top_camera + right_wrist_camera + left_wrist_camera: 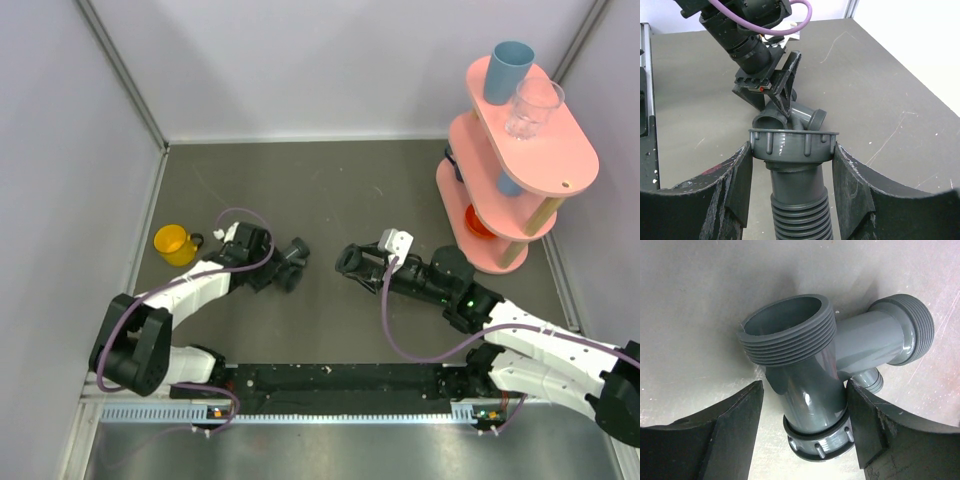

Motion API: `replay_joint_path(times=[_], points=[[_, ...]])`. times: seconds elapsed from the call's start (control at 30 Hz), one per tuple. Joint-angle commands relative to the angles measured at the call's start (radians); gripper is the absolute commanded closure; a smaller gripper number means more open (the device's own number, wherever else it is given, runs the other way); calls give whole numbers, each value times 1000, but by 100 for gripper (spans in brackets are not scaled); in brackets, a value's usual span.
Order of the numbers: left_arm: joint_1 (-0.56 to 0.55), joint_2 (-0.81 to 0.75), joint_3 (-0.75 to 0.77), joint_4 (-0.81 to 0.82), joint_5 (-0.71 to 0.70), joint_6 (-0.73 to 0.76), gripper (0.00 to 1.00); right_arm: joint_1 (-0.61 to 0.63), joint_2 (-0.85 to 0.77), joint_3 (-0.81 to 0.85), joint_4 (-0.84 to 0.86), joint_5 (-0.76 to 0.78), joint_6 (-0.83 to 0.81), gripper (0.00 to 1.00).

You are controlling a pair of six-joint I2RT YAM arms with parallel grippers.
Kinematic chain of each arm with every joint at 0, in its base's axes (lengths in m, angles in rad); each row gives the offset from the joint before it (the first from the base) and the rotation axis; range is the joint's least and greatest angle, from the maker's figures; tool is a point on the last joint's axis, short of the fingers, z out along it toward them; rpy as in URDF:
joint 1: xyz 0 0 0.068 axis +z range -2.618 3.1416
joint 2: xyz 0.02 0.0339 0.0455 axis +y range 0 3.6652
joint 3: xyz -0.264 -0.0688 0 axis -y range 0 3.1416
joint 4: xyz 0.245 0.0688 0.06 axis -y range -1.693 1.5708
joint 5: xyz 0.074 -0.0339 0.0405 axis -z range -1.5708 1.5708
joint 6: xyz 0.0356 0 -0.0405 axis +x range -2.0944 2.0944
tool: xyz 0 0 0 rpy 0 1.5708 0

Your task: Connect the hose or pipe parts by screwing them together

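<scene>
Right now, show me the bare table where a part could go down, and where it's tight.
Free: the far middle of the table, bordered by the back wall, yellow mug and pink rack. Also free is the near strip between the left gripper, right gripper and arm bases. Tight: the gap between branch fitting and hose collar.

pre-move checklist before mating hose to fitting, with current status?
1. Right gripper shut on hose at its collar: ok.
2. Left gripper clamped on branch fitting: not ok; jaws straddle it, gap at one finger.
3. Fitting's threaded port unobstructed: ok.
4. Collar apart from fitting, nothing between them: ok.
5. Collar axis lined up with port: cannot tell.
</scene>
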Motion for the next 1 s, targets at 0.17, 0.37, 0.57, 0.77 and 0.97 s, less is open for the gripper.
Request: replay_joint_path(times=[0.17, 0.37, 0.57, 0.77, 0.97], points=[[-10, 16, -43, 74, 0, -1, 43, -7, -3, -1, 34, -1, -13, 82], [-7, 15, 9, 65, 54, 182, 96, -7, -9, -1, 28, -9, -25, 81], [-7, -33, 225, -159, 166, 541, 100, -7, 13, 5, 16, -64, -74, 81], [-7, -100, 387, -371, 155, 774, 100, -5, 89, 69, -56, -54, -161, 80], [-7, -152, 470, -538, 213, 836, 100, 60, 157, 94, -65, 38, -312, 81]])
